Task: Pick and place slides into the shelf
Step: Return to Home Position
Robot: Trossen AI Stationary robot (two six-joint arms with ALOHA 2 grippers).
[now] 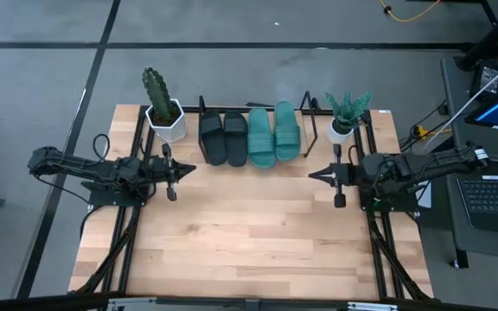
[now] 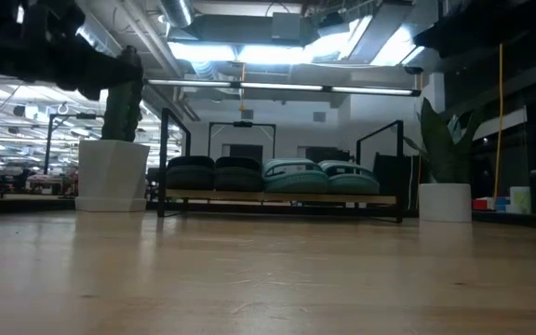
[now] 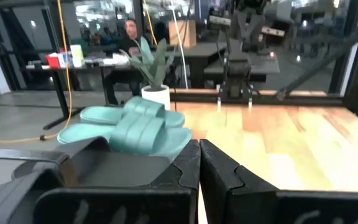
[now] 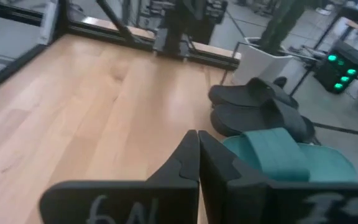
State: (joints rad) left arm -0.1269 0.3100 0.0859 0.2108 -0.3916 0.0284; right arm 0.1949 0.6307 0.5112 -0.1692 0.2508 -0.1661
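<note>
Two black slides (image 1: 224, 136) and two teal slides (image 1: 274, 132) lie side by side on the shelf (image 1: 308, 108) at the table's far edge, soles down on its wooden board. The low view shows all of them in a row, black slides (image 2: 214, 173) left of teal slides (image 2: 318, 177), on the shelf (image 2: 280, 197). My left gripper (image 1: 190, 168) hovers at the table's left, shut, pointing right. My right gripper (image 1: 313, 175) hovers at the right, shut, pointing left. Each wrist view shows the slides beside its own shut fingers: left gripper (image 3: 199, 163), right gripper (image 4: 197, 155).
A white pot with a cactus (image 1: 164, 111) stands left of the shelf and a white pot with a leafy plant (image 1: 344, 119) stands right of it. Bare wooden table (image 1: 249, 225) lies between and in front of the arms. A person sits at a desk beyond the table (image 3: 129, 37).
</note>
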